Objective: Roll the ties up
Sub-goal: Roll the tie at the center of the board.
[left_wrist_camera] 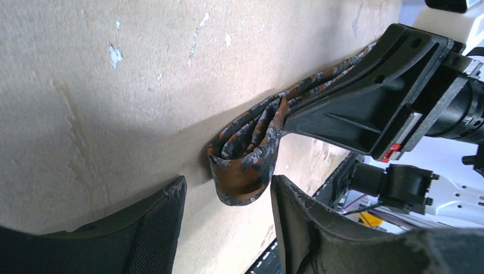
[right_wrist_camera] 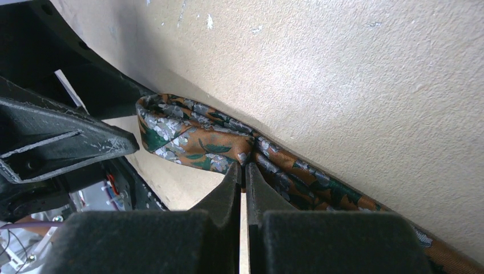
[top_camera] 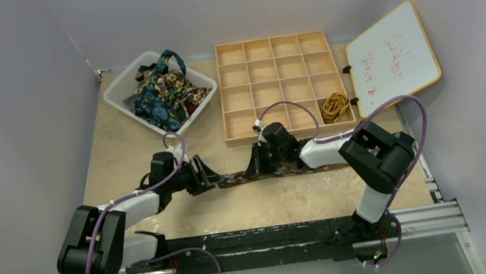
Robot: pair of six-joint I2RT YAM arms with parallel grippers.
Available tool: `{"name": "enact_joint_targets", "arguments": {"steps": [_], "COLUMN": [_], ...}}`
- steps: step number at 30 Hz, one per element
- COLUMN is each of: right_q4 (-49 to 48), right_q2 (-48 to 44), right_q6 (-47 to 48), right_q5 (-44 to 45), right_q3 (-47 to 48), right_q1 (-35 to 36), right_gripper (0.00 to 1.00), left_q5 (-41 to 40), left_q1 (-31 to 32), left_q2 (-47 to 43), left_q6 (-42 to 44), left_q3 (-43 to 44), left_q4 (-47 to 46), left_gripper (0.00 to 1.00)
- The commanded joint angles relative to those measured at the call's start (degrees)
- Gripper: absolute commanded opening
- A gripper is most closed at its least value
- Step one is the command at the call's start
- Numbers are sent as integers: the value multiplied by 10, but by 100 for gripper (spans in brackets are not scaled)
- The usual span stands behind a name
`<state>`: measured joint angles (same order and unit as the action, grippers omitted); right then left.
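A brown floral tie [top_camera: 239, 178] lies across the table between my two grippers. Its left end is rolled into a short loose coil [left_wrist_camera: 248, 165]. My left gripper [left_wrist_camera: 228, 181] is open, one finger on each side of the coil, and neither pad touches it. My right gripper [right_wrist_camera: 243, 166] is shut, its tips pinching the tie [right_wrist_camera: 188, 137] just behind the coil. More ties [top_camera: 165, 90] are heaped in a white basket. A gold-yellow tie [top_camera: 335, 105] sits coiled in one compartment of the wooden tray.
The white basket [top_camera: 120, 90] stands at the back left. The wooden compartment tray [top_camera: 276, 86] is at the back centre. A whiteboard [top_camera: 392, 57] leans at the back right. Purple cables loop over both arms.
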<state>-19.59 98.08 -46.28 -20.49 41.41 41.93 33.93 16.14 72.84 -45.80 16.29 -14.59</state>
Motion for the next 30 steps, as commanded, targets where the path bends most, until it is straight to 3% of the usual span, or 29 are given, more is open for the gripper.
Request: {"name": "enact_joint_targets", "arguments": {"steps": [1, 20, 30], "right_q4": [4, -23, 55], "right_q2": [-10, 8, -88], "right_q6": [5, 1, 48], "right_q5": [-1, -65, -34], "right_q3": [-3, -6, 12], "right_q1": [-3, -2, -11], "right_gripper": [0, 9, 47], "left_q5": [26, 32, -17], "left_q1": [-2, -2, -2], "left_q2": [5, 6, -101], "left_q6": [-39, -67, -52], "left_q3": [-24, -36, -30], "left_q4": [-58, -90, 14], "left_gripper": [55, 53, 65]}}
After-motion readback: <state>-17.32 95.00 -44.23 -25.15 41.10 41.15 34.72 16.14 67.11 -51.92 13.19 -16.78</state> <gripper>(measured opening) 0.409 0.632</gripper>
